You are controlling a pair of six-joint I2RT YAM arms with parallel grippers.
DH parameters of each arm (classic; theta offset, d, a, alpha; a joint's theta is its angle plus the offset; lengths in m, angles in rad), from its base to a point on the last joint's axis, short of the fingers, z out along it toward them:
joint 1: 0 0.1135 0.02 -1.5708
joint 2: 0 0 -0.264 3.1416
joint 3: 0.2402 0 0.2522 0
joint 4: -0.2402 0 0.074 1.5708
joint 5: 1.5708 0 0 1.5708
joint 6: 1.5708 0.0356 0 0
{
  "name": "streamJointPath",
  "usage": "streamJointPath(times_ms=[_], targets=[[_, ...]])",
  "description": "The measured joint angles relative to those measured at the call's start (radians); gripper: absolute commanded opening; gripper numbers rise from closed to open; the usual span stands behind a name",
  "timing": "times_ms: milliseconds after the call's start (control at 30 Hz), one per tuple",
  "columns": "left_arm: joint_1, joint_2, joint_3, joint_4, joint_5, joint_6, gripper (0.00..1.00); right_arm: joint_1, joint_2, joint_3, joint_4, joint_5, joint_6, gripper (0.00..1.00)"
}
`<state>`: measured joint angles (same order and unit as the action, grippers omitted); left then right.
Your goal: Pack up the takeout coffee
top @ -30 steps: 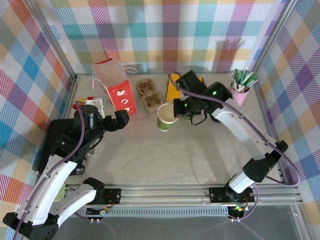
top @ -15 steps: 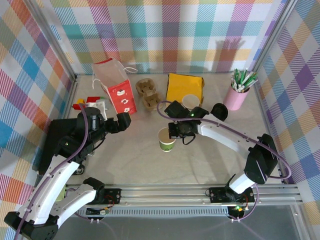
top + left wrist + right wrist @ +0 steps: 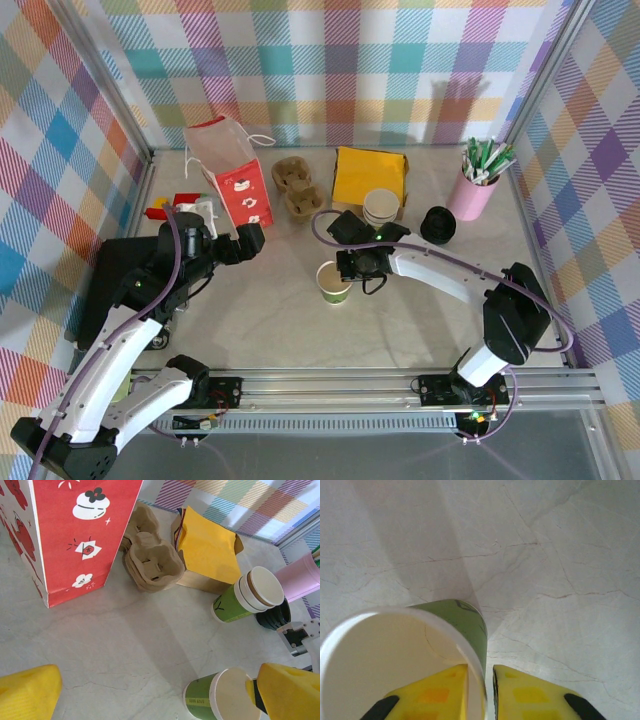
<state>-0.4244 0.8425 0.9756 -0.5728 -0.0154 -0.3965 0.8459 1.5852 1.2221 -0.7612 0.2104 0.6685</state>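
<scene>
Three plaid walls (image 3: 330, 60) ring a pale marbled bench (image 3: 300, 330). Mid-bench sits the open-topped green, white-rimmed cup (image 3: 333, 282), right gripper (image 3: 352, 268) opening around its rim; left gripper (image 3: 247, 240) spread apart.

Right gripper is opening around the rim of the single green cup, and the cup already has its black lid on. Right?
No lid yet: the right wrist view shows the cup open, right gripper opening around its rim. The black lid lies beside the pink cup.
</scene>
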Motion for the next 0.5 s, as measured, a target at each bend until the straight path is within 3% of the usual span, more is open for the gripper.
streamJointPath(times_ms=[133,367,500], targets=[[0.0,0.0,0.0,0.0,0.0,0.0,1.0,0.0,0.0,0.008,-0.016,0.008,-0.005,0.43],[0.0,0.0,0.001,0.0,0.0,0.001,1.0,-0.006,-0.057,0.142,-0.126,0.085,-0.038,0.45],[0.0,0.0,0.005,0.0,0.0,0.005,1.0,-0.058,-0.142,0.208,-0.182,0.162,-0.061,0.46]])
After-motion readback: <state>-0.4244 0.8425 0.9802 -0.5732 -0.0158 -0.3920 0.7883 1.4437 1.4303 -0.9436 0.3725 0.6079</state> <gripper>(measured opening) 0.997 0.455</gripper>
